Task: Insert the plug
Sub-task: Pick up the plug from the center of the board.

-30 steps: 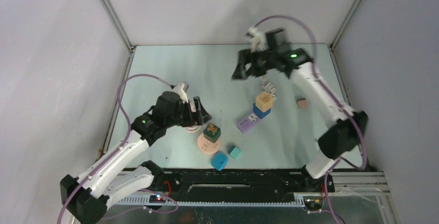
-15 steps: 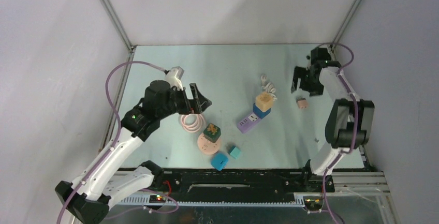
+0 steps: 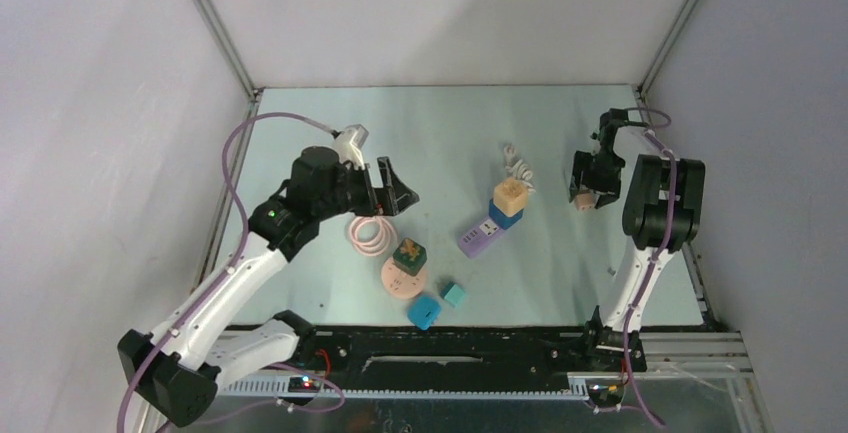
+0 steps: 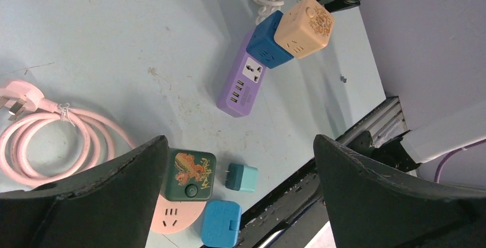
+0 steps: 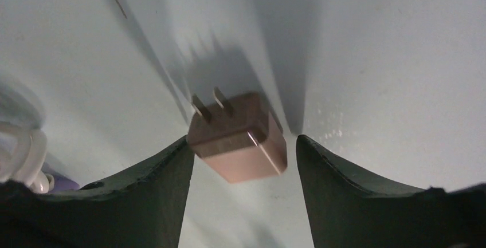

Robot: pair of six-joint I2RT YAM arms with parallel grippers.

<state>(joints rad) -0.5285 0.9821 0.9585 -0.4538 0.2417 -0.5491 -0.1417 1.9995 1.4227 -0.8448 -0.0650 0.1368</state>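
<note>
Between spread right jaws lies the plug [image 5: 238, 142], prongs pointing away; left jaws spread.

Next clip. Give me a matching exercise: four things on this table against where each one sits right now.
Things:
1 brown plug
2 purple power strip
3 pink cable
4 green cube socket

Places:
A on the pink round socket
B between the right gripper's fingers
C lying in a coil
D carrying the blue cube

Pairs: 1-B, 2-D, 3-C, 4-A
</note>
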